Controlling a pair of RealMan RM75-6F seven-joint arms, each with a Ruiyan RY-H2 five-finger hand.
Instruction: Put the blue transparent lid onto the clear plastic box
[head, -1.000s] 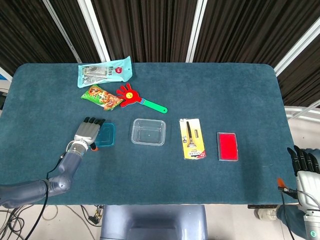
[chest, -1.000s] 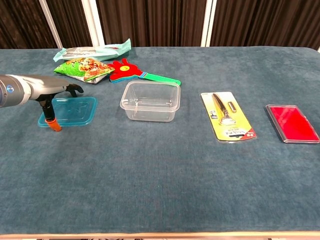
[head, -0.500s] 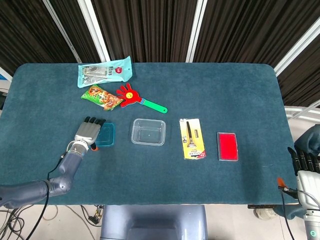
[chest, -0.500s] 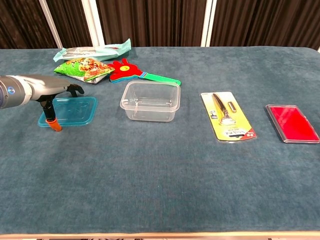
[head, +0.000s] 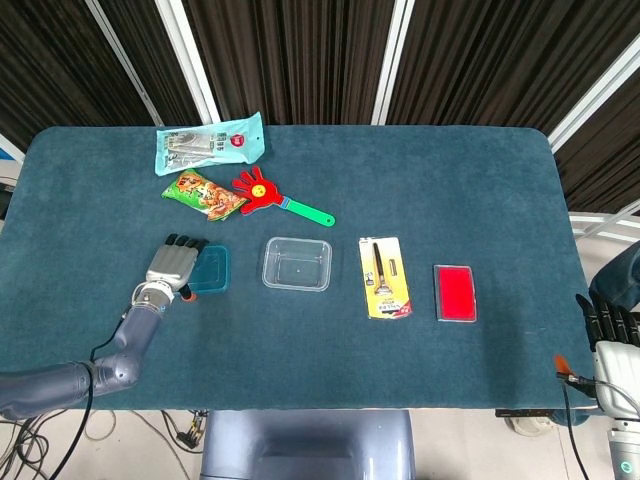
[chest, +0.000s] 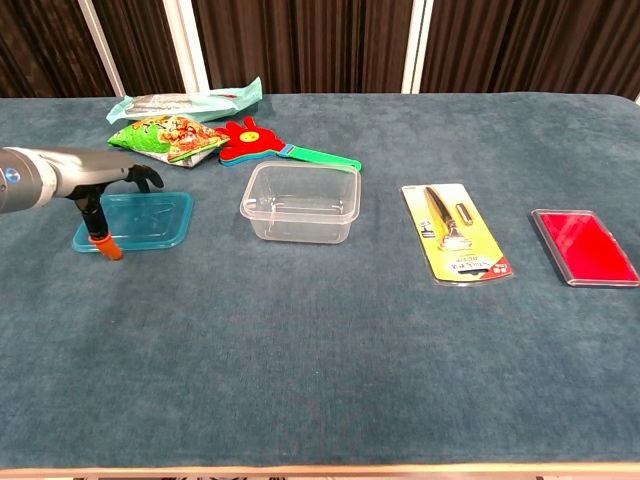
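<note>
The blue transparent lid lies flat on the counter, near the counter's left edge, well short of the clear plastic box, which stands open and empty to its right. A strip of bare counter separates the two, so the lid has yet to be carried across.

The left hand sits over the lid's outer edge, palm down, fingers pointing away from the robot. This placement reads as a grasp being set up at the edge, since a thin flat lid offers little else to catch. In the chest view the left hand shows dark fingers curved down above the lid's far side and an orange-tipped thumb reaching down at the near corner. Whether it already pinches the lid I cannot tell; the lid looks to rest on the counter.

The head view fixes the layout: lid, box, a carded razor pack and a red case stand in a row, with a red hand-shaped clapper, a snack packet and a pale blue pouch further back. It also shows the right hand parked off the counter's right corner, fingers up, holding nothing; how far they are spread is unclear. The chest view omits that hand entirely but gives the box's wall height and the left hand's clearance above the lid.
</note>
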